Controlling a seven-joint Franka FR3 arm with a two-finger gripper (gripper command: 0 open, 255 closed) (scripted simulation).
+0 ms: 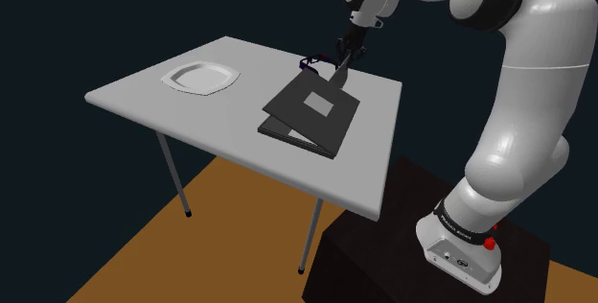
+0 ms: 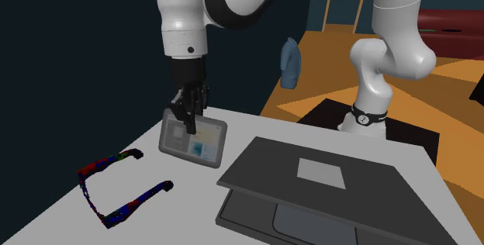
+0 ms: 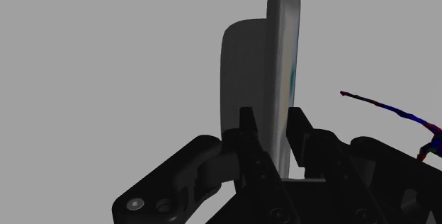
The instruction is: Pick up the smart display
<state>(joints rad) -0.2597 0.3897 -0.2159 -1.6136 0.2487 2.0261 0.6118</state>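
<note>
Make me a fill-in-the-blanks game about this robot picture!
The gripper is shut on the ____.
The plate on the table is ____.
The colourful ____ lie near the gripper.
The dark ____ has a grey square on its lid.
Missing words: display, white, glasses, laptop.

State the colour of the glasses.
The glasses are mottled blue, red, green; second exterior view.

Tool (image 3: 273, 127) fingers clamped on smart display (image 3: 282, 45), edge-on, multicolour glasses (image 3: 407, 115) nr it, grey table (image 3: 106, 59) bkgd
</note>
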